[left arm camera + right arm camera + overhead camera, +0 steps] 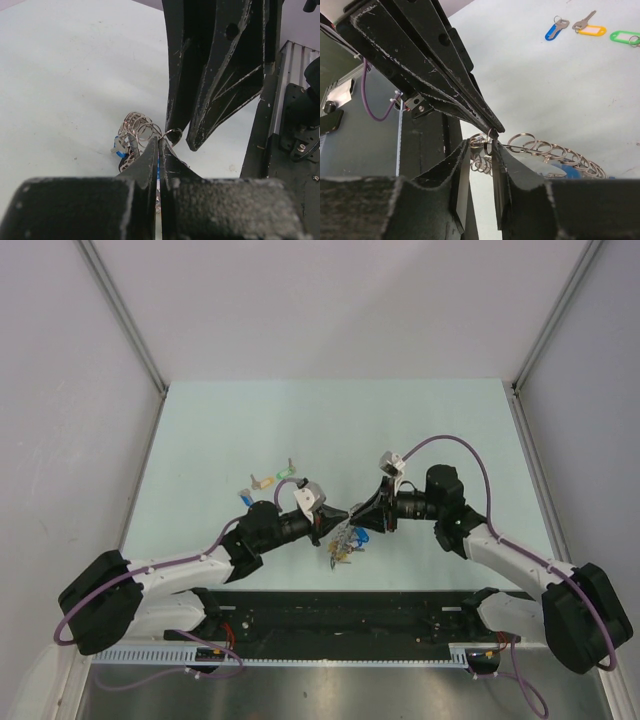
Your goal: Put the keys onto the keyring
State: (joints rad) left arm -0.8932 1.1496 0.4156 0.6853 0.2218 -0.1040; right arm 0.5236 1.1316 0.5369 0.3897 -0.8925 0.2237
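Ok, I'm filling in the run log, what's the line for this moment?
left gripper: shut on keyring | right gripper: open, fingers either side of keyring | keys: three lying on table

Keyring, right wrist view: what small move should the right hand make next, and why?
Probably close the right hand. Its fingers stand apart around a small loop of the keyring, which the shut left hand appears to pinch from the side. The keys lie untouched on the table.

Lab: walled test table [330, 430], alu frame
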